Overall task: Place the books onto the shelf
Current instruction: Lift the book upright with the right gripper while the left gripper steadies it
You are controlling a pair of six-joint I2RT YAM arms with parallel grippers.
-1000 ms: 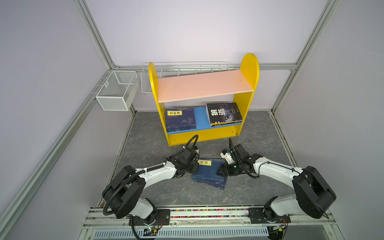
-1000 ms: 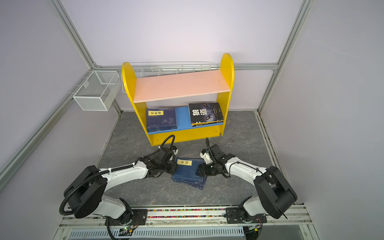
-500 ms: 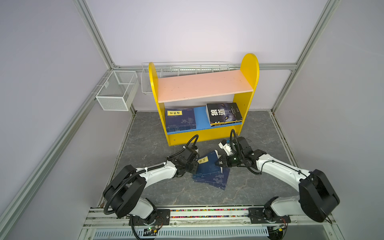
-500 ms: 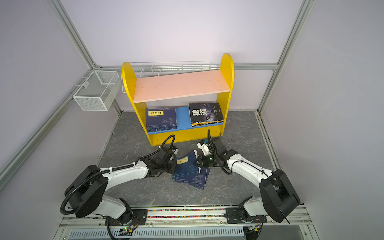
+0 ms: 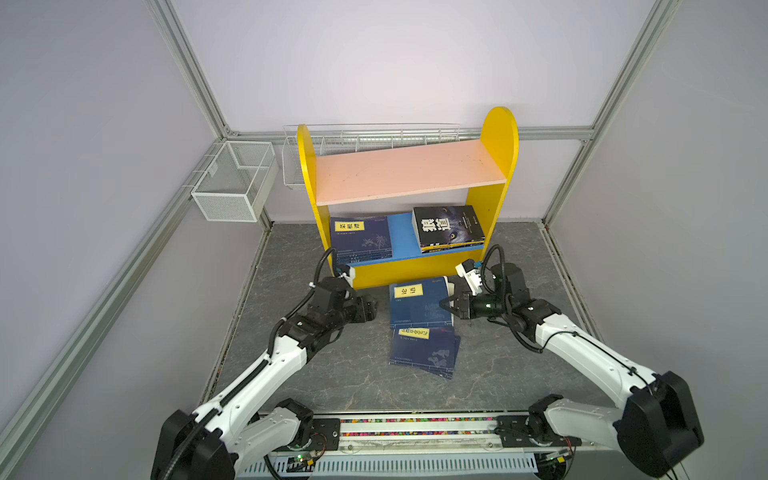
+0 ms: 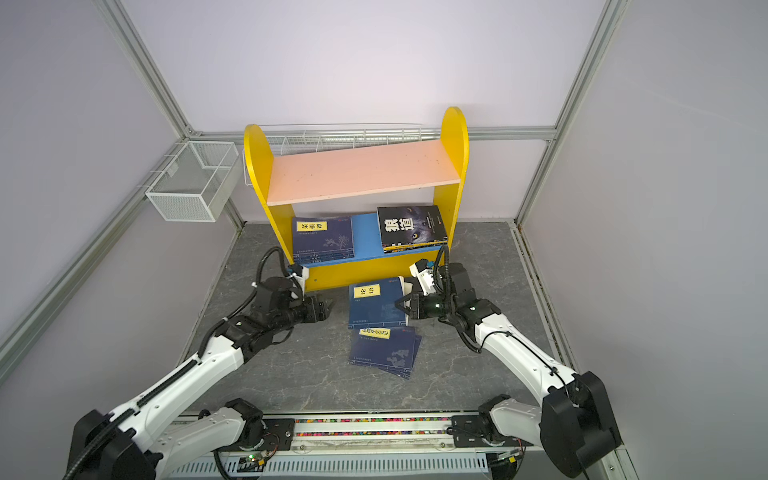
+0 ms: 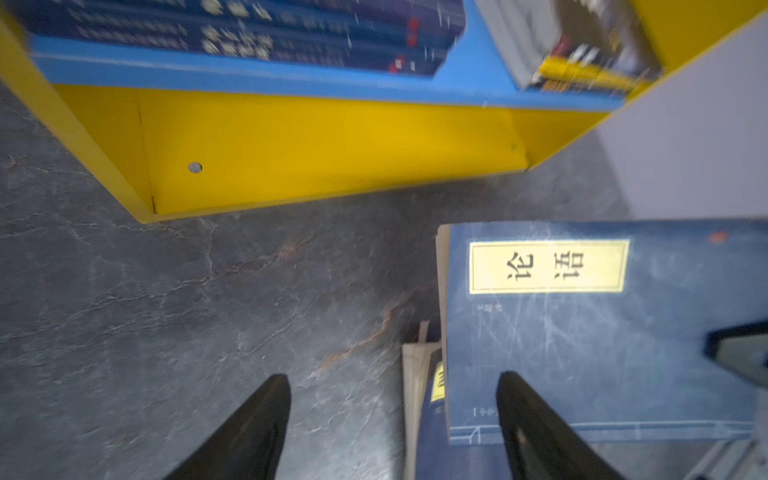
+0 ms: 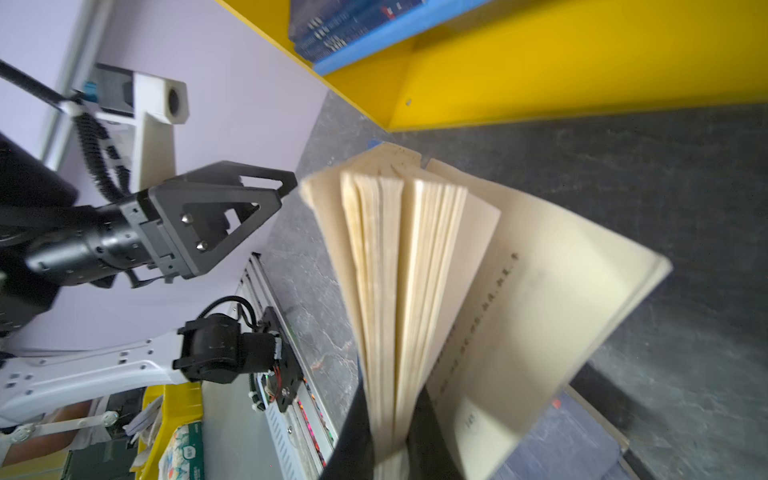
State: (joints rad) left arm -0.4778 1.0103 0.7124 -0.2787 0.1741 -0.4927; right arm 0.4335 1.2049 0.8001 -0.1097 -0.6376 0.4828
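Two stacks already lie flat on the shelf (image 5: 415,272): navy paperbacks (image 5: 361,239) at the left of its blue board (image 5: 401,237), black books (image 5: 446,226) at the right. The step in hand looks like carrying the next navy book (image 5: 419,303) across. The right gripper (image 5: 446,305) is clamped on that book's right edge and holds it just in front of the shelf, over the far edge of the pile (image 5: 424,349) on the counter (image 5: 291,374). In the right wrist view its pages fan loose. The left gripper (image 5: 374,309) is spread wide and empty, just beside the book's left edge and not touching it. Next, I judge, the book must clear the shelf's yellow front lip and land on the navy paperbacks, with care for the sagging pages.
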